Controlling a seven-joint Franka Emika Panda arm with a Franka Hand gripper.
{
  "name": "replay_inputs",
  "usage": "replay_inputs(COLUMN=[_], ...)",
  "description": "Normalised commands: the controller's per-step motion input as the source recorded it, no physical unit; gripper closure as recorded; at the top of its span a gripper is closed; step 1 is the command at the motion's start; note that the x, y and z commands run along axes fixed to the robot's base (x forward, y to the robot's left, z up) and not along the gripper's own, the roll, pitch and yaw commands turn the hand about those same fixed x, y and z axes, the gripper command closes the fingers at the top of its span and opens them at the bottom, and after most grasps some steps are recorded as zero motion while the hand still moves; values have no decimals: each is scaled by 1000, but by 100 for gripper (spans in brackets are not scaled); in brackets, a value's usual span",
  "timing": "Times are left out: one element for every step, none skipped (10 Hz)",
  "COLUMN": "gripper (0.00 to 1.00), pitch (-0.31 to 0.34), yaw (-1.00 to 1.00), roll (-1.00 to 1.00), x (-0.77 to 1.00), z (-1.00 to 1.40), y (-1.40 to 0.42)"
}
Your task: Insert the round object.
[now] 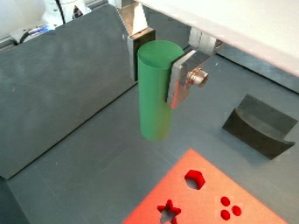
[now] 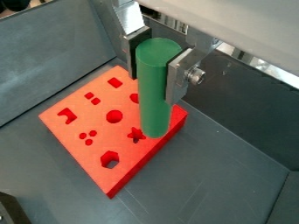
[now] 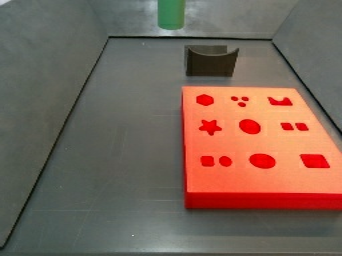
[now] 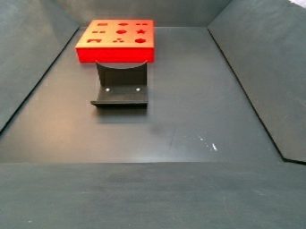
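My gripper [image 1: 156, 66] is shut on the round object, a long green cylindrical peg [image 1: 156, 92], and holds it upright, high above the floor. Both wrist views show the peg [image 2: 156, 87] between the silver fingers [image 2: 179, 77]. In a side view only the peg's lower end [image 3: 171, 12] shows at the top edge, beyond the fixture; the gripper itself is out of that view. The red board [image 3: 254, 185] with several shaped holes lies flat on the floor, with a round hole [image 3: 250, 126] near its middle. The board also shows below the peg in a wrist view [image 2: 82, 105].
The fixture [image 3: 210, 60], a dark bracket with a curved notch, stands on the floor just off one short edge of the red board [image 4: 117, 54]; it shows in the side view [image 4: 121, 87] and in a wrist view [image 1: 260, 124]. Sloping grey walls [image 3: 54, 110] enclose the floor.
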Motion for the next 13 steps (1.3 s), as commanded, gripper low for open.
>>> replay_inputs(gripper=[100,100,100,100,100,100,100,100,100,100,100,100,100], pitch=[-13,-83,-151,-160,-171,-163,-91,-34,-26,-4,0,13,66], yaw=[-57,-149,-183,-31,0,0,11,0,0,0,0,0,0], roll=[-19,-20,-120,-99,-34,0,150,251,261,304,330,373,366], x=[323,600,731,917,1000,1000,1000,1000,1000,1000,1000,1000,1000], z=[-166,-409,-360,-291,-223,-134,183,303,294,294,226,106,0], y=[-106,-434,-343,-231,-177,-169,-140,-254,-240,-171,-166,-140,-134])
